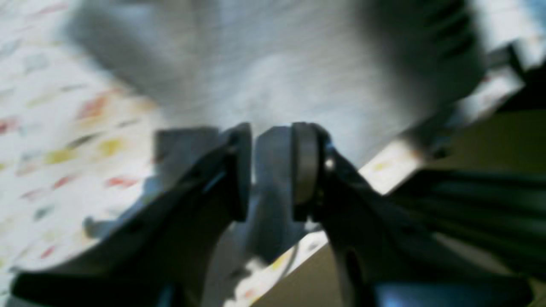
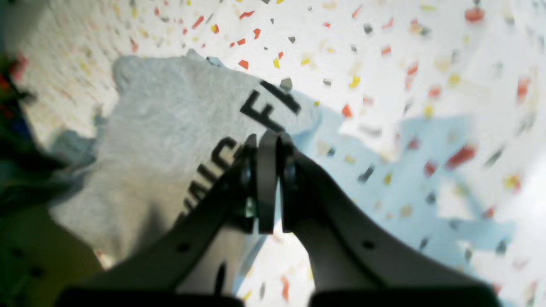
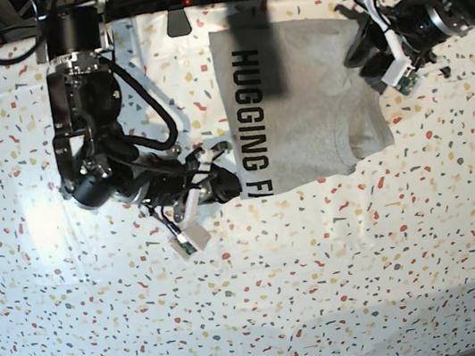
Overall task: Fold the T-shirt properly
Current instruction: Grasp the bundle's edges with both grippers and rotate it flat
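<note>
The heather-grey T-shirt [image 3: 307, 104] lies partly folded at the back middle of the table, with black capitals "HUGGING F" running along its left edge. My right gripper [image 3: 231, 185] sits at the shirt's near-left corner. In the right wrist view its jaws are pressed together [image 2: 268, 143] on the T-shirt [image 2: 162, 140] edge beside the letter F. My left gripper [image 3: 360, 48] is at the shirt's far-right edge. The blurred left wrist view shows its fingers [image 1: 271, 128] closing on a bunched fold of the grey T-shirt [image 1: 273, 64].
A white table cover [image 3: 328, 290] speckled with coloured flecks stretches wide toward the front. The table's back edge [image 1: 392, 166] runs just beside the left gripper. Cables and dark arm mounts [image 3: 68, 24] crowd the back left.
</note>
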